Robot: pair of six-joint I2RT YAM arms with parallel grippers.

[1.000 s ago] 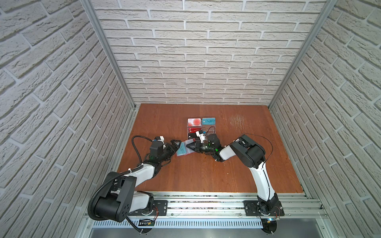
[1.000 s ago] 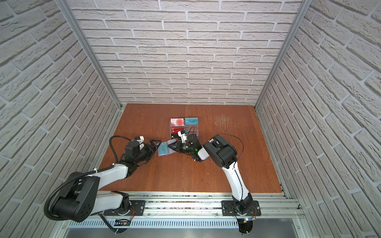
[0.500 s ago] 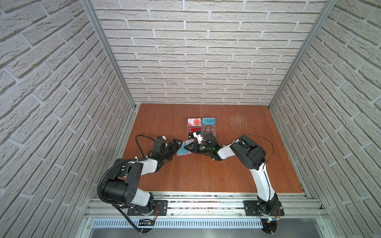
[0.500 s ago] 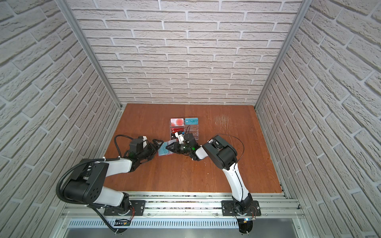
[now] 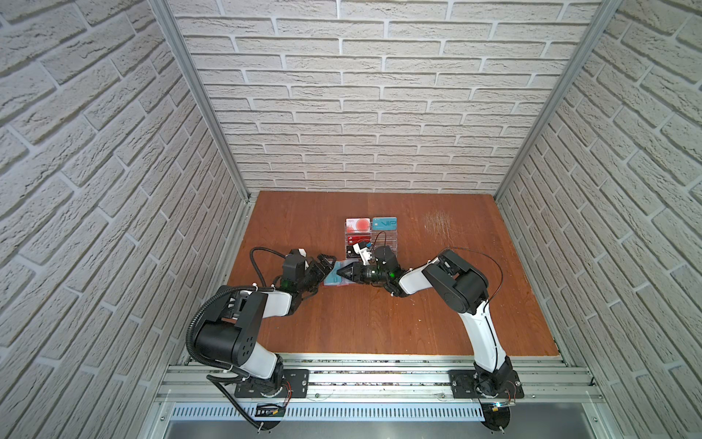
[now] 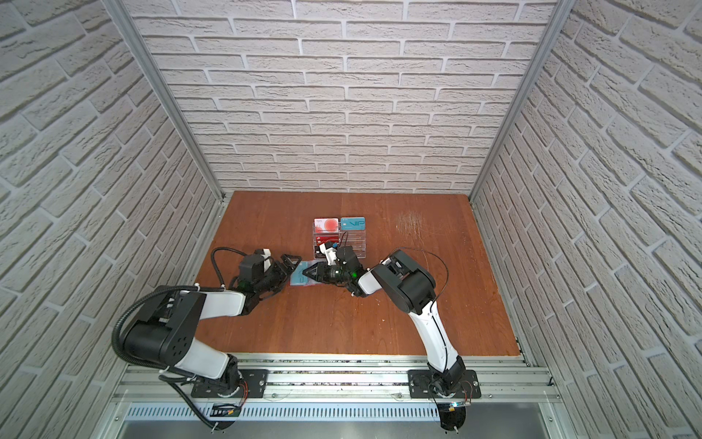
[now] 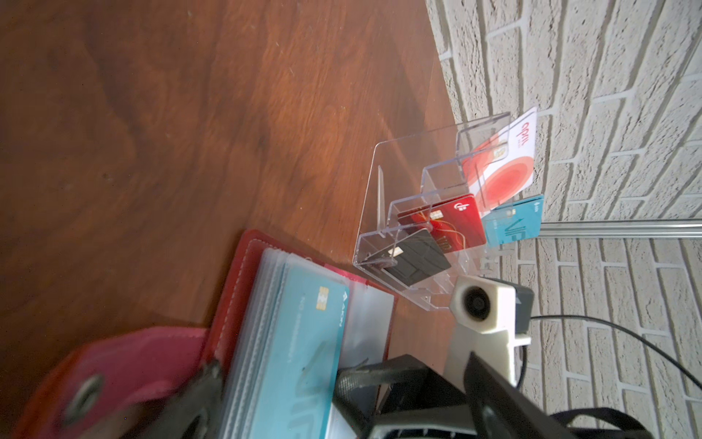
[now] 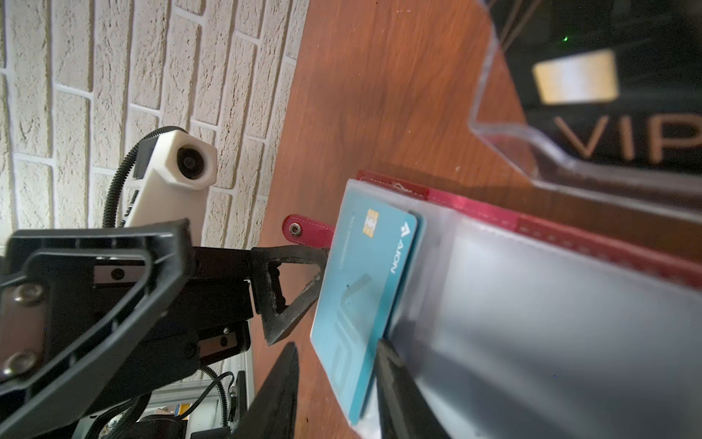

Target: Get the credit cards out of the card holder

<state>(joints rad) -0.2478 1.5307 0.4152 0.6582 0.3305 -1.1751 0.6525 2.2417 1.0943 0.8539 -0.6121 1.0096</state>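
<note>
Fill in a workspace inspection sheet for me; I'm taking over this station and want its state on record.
Surface: wooden table, one pale scuffed patch.
Job's things: card holder lies open between the grippers; teal card in its top sleeve.
Clutter: acrylic stand holding several cards.
Grippers: left gripper open beside the holder; right gripper open, straddling the sleeve's edge.
Cables: black cables off both wrist cameras.
Surroundings: brick-pattern walls, metal rail in front.

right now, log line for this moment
wallet open | teal card in sleeve | left hand open by card | right hand at sleeve
</note>
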